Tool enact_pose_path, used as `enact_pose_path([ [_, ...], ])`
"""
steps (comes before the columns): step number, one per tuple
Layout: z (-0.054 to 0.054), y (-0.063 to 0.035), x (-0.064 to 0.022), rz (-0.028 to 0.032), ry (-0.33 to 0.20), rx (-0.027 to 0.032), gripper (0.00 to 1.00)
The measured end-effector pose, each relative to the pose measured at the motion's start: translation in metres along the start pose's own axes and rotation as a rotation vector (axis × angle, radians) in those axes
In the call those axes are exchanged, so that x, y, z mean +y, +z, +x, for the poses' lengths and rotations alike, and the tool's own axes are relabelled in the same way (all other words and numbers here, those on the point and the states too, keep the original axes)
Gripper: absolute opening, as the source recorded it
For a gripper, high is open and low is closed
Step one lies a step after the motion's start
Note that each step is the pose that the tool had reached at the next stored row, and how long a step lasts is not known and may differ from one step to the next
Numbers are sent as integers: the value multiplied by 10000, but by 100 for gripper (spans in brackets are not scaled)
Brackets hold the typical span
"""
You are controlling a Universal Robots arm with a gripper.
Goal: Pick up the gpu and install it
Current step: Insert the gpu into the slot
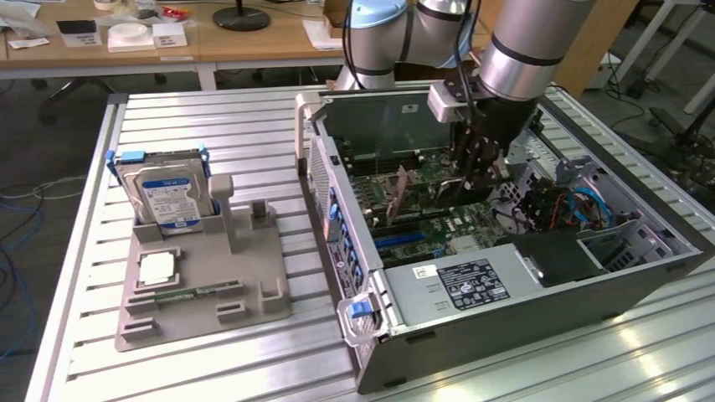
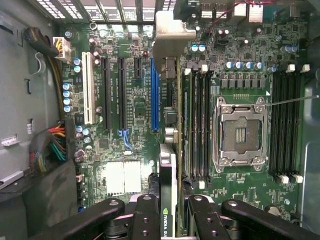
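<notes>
On the slatted worktop [image 1: 201,126] lies an open computer case [image 1: 525,310], its motherboard [image 2: 125,130] exposed. Inside the case, the gpu [image 2: 168,170] stands on edge over the board, just beside the long blue slot [image 2: 155,95]. The claw [image 2: 172,215] pinches the gpu between its fingers [image 2: 145,217].
</notes>
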State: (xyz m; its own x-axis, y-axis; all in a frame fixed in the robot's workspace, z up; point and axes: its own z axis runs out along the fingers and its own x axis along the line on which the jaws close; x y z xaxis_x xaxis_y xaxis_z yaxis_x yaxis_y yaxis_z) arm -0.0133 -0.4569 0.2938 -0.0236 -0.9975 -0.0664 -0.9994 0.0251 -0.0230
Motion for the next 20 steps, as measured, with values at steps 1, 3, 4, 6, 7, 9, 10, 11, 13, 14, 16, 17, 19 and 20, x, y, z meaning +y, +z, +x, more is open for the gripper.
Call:
enact_pose_path([
  [1,0,5,10,7,-6,-4,27],
  [3,2,17,25,17,-13,-6,27],
  [4,3,24,31,21,-18,-8,27],
  [6,8,34,41,27,-23,-12,27],
  [7,11,39,45,29,-25,-15,27],
  [9,13,45,46,28,-27,-17,27],
  [10,14,46,46,28,-27,-15,27],
  [11,16,51,46,29,-27,-18,27],
  [13,21,61,48,29,-25,-17,27],
  [14,24,67,49,28,-24,-17,27],
  [16,26,75,51,29,-25,-18,27],
  [17,26,76,55,28,-25,-15,27],
  [19,27,78,68,29,-26,-16,27],
  [20,27,80,78,29,-25,-16,27],
])
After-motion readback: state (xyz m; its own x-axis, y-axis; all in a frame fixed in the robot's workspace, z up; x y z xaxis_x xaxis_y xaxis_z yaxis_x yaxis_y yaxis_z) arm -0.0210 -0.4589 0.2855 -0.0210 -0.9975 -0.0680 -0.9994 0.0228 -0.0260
